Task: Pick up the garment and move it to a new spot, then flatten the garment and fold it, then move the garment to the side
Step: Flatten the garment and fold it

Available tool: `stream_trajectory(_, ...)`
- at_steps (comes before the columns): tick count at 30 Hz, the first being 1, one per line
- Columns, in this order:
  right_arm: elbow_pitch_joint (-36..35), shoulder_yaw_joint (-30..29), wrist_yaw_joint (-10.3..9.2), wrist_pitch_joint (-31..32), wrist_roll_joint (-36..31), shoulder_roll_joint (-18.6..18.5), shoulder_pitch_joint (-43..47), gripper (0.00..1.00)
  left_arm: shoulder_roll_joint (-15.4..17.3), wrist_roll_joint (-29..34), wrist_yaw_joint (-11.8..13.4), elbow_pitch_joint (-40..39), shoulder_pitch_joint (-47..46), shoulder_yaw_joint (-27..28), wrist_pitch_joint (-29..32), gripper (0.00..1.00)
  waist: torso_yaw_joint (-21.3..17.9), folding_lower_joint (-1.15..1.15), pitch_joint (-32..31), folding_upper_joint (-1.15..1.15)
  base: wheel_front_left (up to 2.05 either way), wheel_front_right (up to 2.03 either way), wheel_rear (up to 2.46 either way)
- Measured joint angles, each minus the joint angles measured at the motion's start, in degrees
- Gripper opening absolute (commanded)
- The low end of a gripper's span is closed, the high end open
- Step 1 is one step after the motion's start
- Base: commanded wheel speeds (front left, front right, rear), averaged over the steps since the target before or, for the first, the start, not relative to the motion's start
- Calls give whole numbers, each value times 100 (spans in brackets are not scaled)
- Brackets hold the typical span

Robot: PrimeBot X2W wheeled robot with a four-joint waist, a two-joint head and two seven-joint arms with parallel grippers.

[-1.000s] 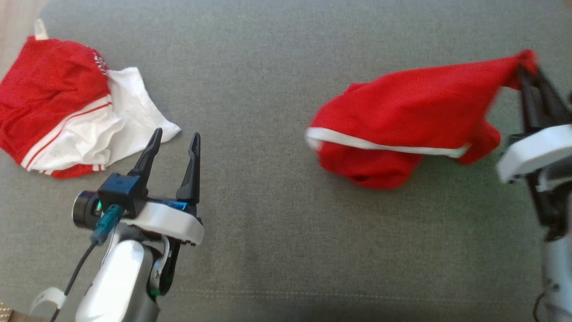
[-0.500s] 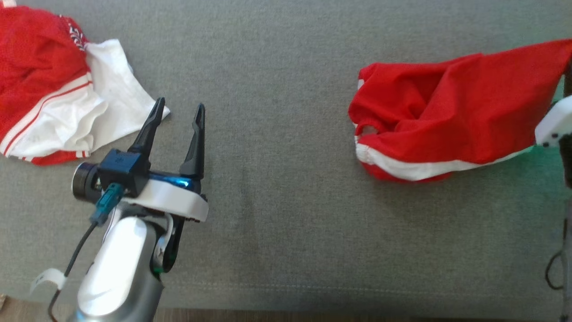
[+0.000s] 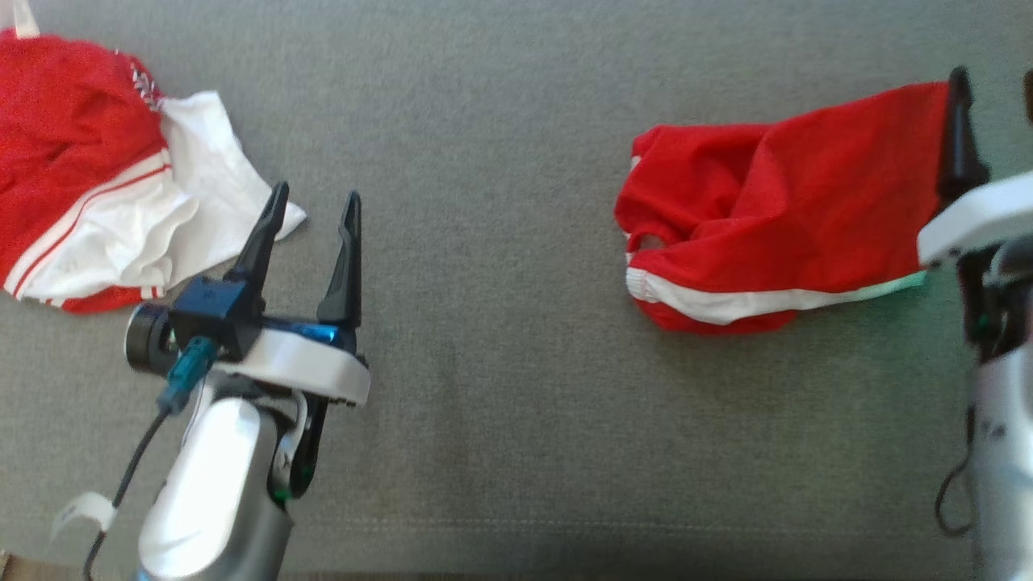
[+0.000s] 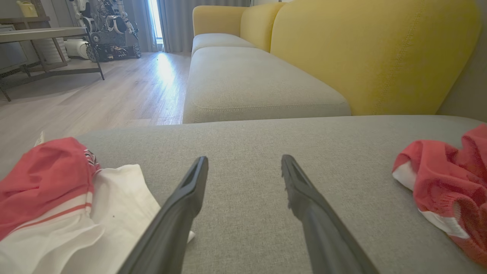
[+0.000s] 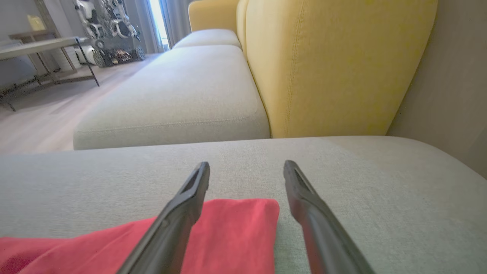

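Right hand (image 5: 246, 167) is wide open, folks, fingers (image 5: 179, 213) spread and clamping nothing, with one red corner lying flat on the seat right between them!

Biggest thing first: the grey sofa cushion (image 3: 500, 363) runs underneath both hands and carries everything. On it is the red garment (image 3: 775, 218) with its white band. It stretches away from the right hand toward the left hand, its near corner beneath the right hand's fingers and its far end rumpled and doubled over. Beyond the left hand's fingertips, off to its outer side, sits a red-and-white garment (image 3: 89, 177) in a loose heap. The left hand (image 3: 316, 194) hovers over bare cushion with fingers apart and nothing in them, well apart from the red garment.

My read: the relocation looks done and flattening is the step in hand. The next move calls for a fresh pinch on an edge. The left hand probably has to come across to the bunched end so the two can draw the cloth taut; pulling from one side alone risks dragging the whole piece.

The tally: one cushion in play, two garments, two hands, four fingers.
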Motion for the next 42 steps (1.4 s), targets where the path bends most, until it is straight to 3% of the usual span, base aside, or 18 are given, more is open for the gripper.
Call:
stream_trajectory(10,-1878,386,0,-277,44,405,1423,100,5,8,59,-20,453,166,0,100,-257,0,-523,0,0,0,0)
stream_trajectory(15,-2495,666,0,-261,35,583,2185,100,18,8,107,-48,718,178,0,100,-332,0,-757,0,0,0,0)
stream_trajectory(22,-2848,810,0,-100,33,698,3029,100,45,8,157,-57,1115,168,1,100,-439,0,-1055,0,0,0,0)
stream_trajectory(42,-3004,808,0,38,125,759,3140,100,121,8,155,-244,1211,-40,147,100,-451,0,-1221,0,0,0,0)
